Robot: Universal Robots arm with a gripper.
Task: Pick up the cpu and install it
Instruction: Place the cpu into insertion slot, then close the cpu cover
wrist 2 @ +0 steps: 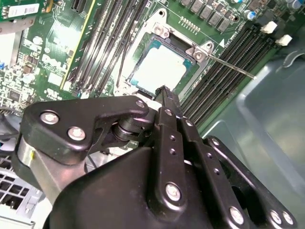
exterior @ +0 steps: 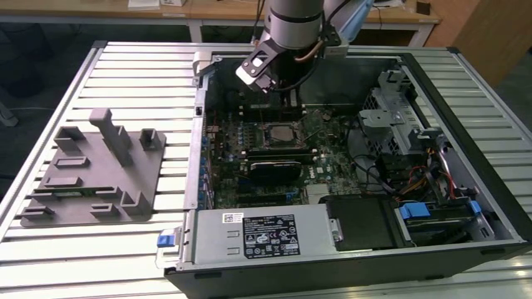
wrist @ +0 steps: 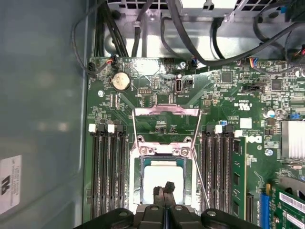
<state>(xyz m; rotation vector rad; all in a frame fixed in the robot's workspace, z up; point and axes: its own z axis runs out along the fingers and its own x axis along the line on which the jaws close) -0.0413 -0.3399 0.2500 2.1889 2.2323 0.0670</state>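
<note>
— Where is the cpu (wrist: pixel 162 177) sitting?

— It is lying flat in its socket on the green board (wrist: pixel 228 95), inside the open computer case (exterior: pixel 349 271). The metal flap (wrist: pixel 166 125) over the socket is standing open, so the shiny top is showing in both wrist views.

— What is your tool (wrist: pixel 164 190) doing?

— I am holding it right over the middle of the cpu. Its two tips are pressed together, and I am gripping nothing. I cannot tell if the tips are touching the chip.

— How is the chip going to feel?

— I am guessing it is very light, hard and stiff, with a smooth, slippy top. The underside is likely easy to hurt. So I am thinking the thin side edges are the place to hold, gently, keeping it level.
</note>
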